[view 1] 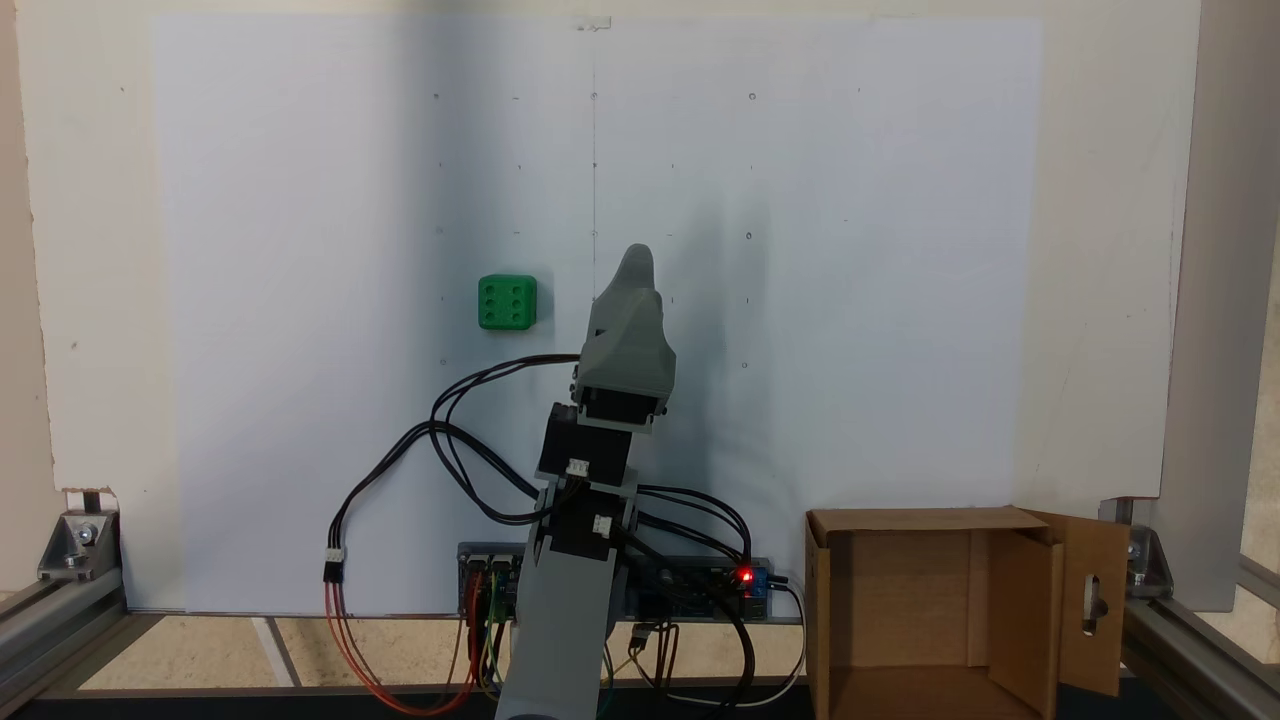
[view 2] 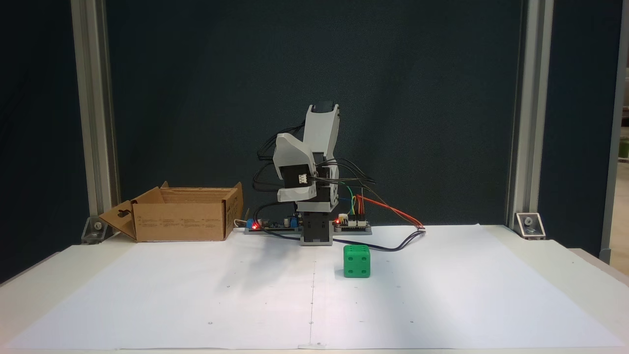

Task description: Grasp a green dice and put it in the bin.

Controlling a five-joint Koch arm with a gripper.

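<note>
We are seeing the dice (view 1: 507, 302) (view 2: 357, 261) sitting free on the white paper (view 1: 850, 300) (view 2: 196, 295) of the tabletop, six pips up in the fixed view from above, just ahead of the arm's base and to one side, where a short reach should find it. The arm is folding over its base with the gripper (view 1: 634, 262) (view 2: 295, 195) hanging clear of the dice, holding nothing; we cannot tell how far its fingers are parting. The bin (view 1: 1015, 590) (view 2: 183, 214) is standing open beside the base on the opposite side, well apart from the dice, likely so a swing can reach it.

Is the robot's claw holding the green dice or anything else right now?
No, nothing is held. The green dice sits alone on the white paper, apart from the gripper, which is raised off the table.
</note>
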